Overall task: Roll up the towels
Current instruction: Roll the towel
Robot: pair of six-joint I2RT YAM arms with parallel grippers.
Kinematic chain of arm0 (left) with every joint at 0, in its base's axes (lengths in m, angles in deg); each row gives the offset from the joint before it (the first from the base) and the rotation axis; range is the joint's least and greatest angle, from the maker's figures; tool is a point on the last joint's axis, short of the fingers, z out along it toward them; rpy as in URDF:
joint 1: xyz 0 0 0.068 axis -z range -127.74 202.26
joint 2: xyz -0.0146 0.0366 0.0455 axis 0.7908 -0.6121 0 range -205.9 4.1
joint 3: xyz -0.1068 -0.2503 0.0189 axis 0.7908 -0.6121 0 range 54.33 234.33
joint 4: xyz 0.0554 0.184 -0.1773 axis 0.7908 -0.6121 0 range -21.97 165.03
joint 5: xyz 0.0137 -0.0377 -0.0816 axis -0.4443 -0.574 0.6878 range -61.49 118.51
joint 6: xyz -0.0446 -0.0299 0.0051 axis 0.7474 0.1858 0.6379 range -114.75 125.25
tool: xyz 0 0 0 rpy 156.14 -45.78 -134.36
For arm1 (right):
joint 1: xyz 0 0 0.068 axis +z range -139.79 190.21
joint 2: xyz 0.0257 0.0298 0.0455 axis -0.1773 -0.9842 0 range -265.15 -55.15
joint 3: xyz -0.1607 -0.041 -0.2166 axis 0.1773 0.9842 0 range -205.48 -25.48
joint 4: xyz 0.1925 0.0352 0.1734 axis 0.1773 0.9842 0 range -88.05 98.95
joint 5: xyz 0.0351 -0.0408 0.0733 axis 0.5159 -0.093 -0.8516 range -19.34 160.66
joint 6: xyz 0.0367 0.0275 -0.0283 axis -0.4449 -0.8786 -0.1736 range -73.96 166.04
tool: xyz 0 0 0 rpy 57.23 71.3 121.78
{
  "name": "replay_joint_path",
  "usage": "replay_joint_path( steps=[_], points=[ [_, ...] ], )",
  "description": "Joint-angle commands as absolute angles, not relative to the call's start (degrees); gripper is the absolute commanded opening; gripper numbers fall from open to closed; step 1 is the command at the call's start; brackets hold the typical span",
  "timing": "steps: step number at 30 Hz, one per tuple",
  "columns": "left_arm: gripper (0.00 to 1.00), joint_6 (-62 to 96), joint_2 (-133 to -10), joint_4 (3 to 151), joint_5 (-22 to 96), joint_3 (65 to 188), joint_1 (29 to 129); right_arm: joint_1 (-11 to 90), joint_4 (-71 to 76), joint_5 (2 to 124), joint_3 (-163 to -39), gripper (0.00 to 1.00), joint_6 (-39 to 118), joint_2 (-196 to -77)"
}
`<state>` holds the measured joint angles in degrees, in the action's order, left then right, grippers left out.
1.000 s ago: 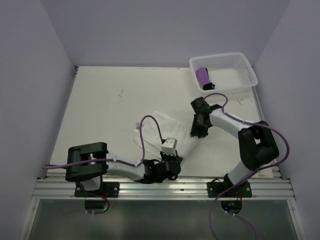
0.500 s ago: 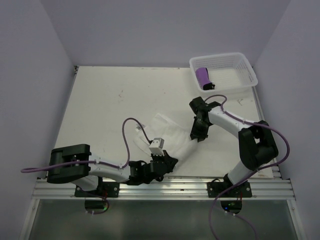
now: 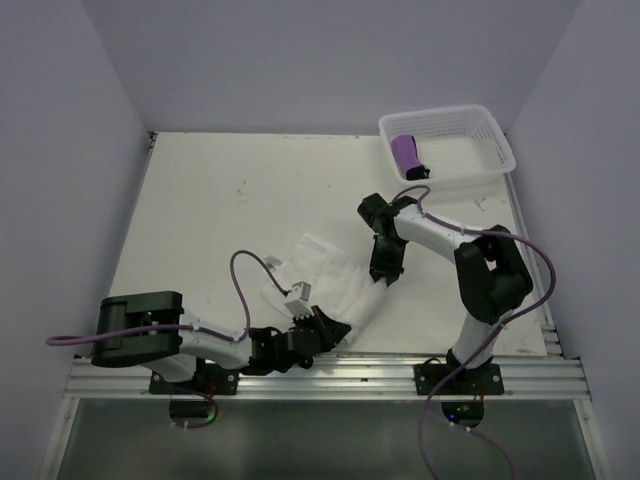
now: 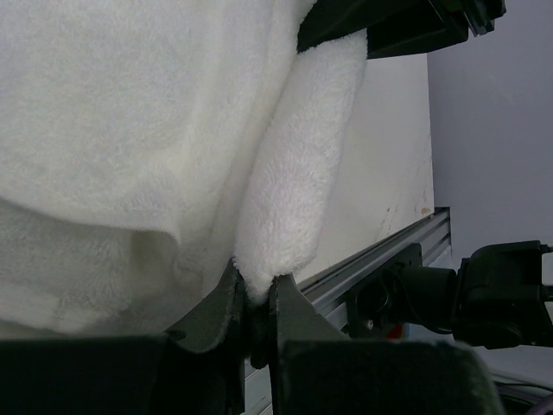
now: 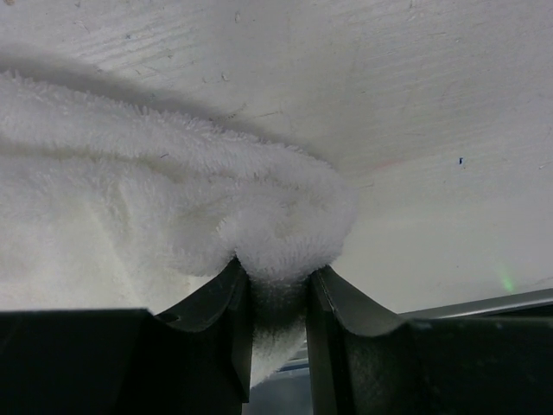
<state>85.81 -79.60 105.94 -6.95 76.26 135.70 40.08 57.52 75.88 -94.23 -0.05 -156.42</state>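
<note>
Clamped the left claw (image 4: 255, 294) tight on the end of a thick rolled edge of the white towel (image 4: 130, 130), with the fingers almost meeting through the cloth. Clamped the right claw (image 5: 272, 277) in the same way on a bunched fold at the other end of that edge, with a plump lip of cloth bulging above the fingertips. Gripped both ends, most likely, to keep the roll even and to stop either side slipping loose on the next turn. Kept the towel flat on the table (image 3: 220, 200), near the middle of the front edge, spread out toward the far left and thickened into a roll along the side between the two claws. Laid the left arm (image 3: 215, 340) low and nearly flat along the front rail (image 3: 330, 375), elbow well out to the left, wrist angled up and to the right toward the towel's near corner. Raised the right arm (image 3: 440, 235) from its base, then folded it forward and to the left, wrist tipped down onto the towel's right end. Left the purple towel (image 3: 405, 153) inside the basket (image 3: 495, 160) at the far right corner, rolled up by the look of it, well apart from both claws. Judged the job about half done: small cloth apparently finished, big one only started on its roll.
</note>
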Motion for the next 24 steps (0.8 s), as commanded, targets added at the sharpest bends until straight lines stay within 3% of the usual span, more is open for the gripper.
replay_joint_path(
  steps=[1, 16, 24],
  points=[
    [0.00, 90.3, -78.7, 99.5, -4.3, 73.1, 139.4, 38.6, 54.5, 97.4, -99.1, 0.00, -0.5, -158.5],
    [0.00, 100.0, -78.4, 97.9, -2.4, 69.2, 141.0, 41.5, 62.8, 102.9, -110.6, 0.00, -5.1, -167.2],
    [0.00, 107.0, -77.0, 96.4, -2.2, 66.2, 143.2, 42.9, 63.4, 103.1, -112.1, 0.14, -6.0, -169.1]
  ],
)
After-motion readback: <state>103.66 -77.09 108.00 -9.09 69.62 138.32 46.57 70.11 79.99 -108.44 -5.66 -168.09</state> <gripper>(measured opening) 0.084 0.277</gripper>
